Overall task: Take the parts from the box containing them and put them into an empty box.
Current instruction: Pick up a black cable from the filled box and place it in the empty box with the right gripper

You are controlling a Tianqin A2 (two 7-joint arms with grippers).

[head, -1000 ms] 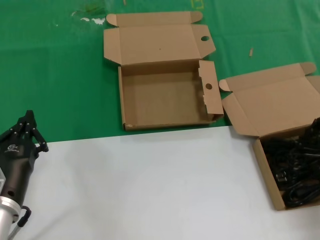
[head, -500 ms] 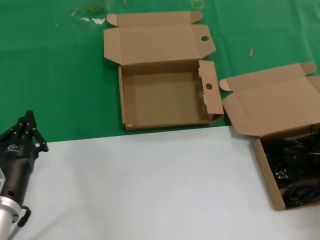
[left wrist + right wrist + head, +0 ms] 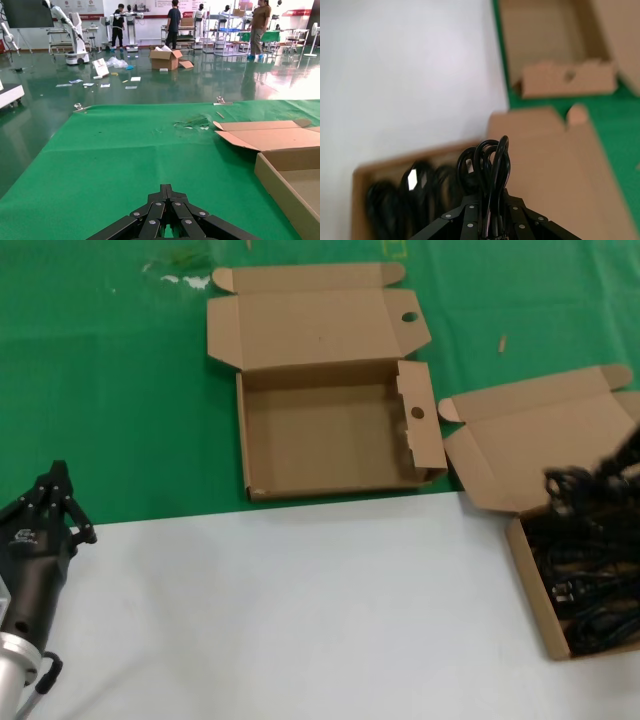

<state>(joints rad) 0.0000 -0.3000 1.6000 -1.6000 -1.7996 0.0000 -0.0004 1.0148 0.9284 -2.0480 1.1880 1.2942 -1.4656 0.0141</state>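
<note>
Right gripper (image 3: 490, 212) at the right edge of the head view, over the far part of the box containing them (image 3: 530, 580), fingers clamped on a cable bundle (image 3: 487, 167) whose loops stand up between the pads in the right wrist view. In the head view, same bundle (image 3: 568, 485) a blurred dark clump just above the box's lid hinge. Remaining parts (image 3: 590, 580) piled in that box at lower right, a tangle of black cords and plugs.

Empty box (image 3: 330, 440) open at upper centre on the green cloth (image 3: 100, 390), holed side flap facing the source box, nothing inside. White table surface (image 3: 300, 610) across the lower frame.

Left gripper (image 3: 50, 502) parked at lower left near the cloth's edge, fingers drawn together to a point, holding nothing; left wrist view (image 3: 167, 217) looking out over cloth toward the empty box's wall.

Handling, as a judgement: light, limp and springy rather than stiff; loops likely to sag or spread, heavier plug ends likely to dangle and swing. Smooth sheath probably slippery, so best pinched across several strands at mid-coil, as here. Not fragile. Risk of a neighbouring cord snagging and trailing out, or a hanging plug catching the holed flap on the way over.
</note>
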